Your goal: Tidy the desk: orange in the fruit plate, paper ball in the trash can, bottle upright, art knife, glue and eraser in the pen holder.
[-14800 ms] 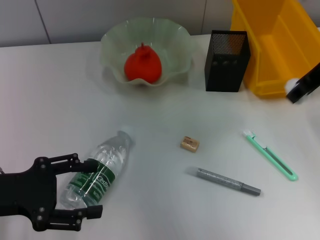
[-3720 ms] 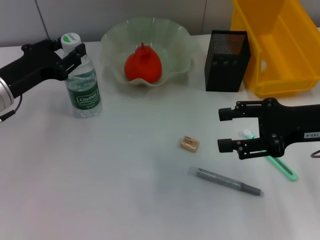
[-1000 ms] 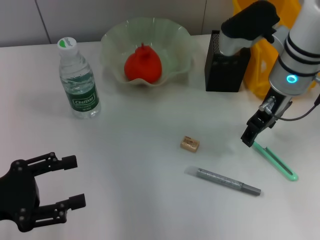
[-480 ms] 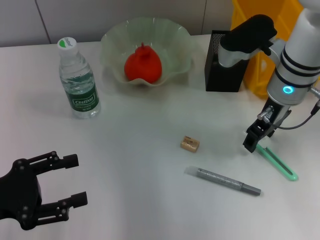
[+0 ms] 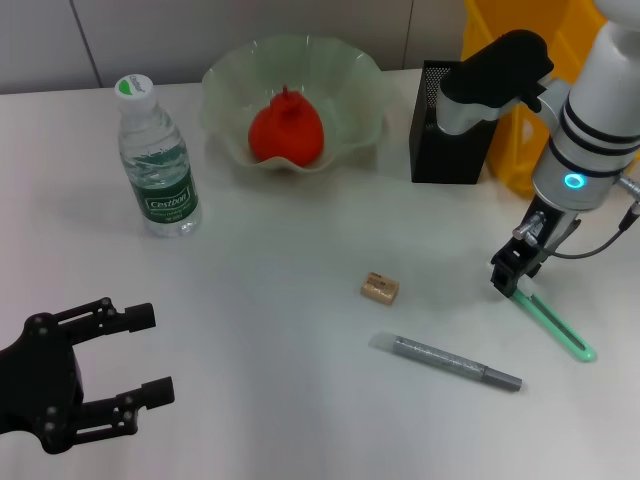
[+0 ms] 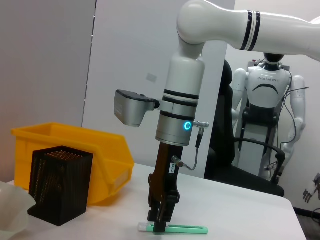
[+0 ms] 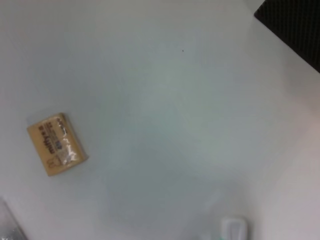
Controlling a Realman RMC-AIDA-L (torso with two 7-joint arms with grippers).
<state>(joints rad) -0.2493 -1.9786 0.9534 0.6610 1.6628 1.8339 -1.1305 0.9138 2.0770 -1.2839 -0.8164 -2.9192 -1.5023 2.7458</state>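
Observation:
The green art knife (image 5: 548, 318) lies flat on the table at the right. My right gripper (image 5: 508, 278) points straight down onto its white-tipped end, as the left wrist view also shows (image 6: 160, 224). The tan eraser (image 5: 379, 287) and the grey glue stick (image 5: 445, 362) lie mid-table. The bottle (image 5: 155, 160) stands upright at the left. The orange (image 5: 287, 133) sits in the fruit plate (image 5: 225, 75). The black mesh pen holder (image 5: 452, 120) stands behind. My left gripper (image 5: 100, 375) hovers open at the lower left, holding nothing. The paper ball is out of view.
A yellow bin (image 5: 560, 90) stands at the back right, next to the pen holder. The right wrist view shows the eraser (image 7: 56, 144) and the knife's white tip (image 7: 233, 229) on the bare white tabletop. Another robot (image 6: 267, 100) stands beyond the table.
My right gripper has sunk much lower onto the art knife's near end. My left gripper has hardly moved.

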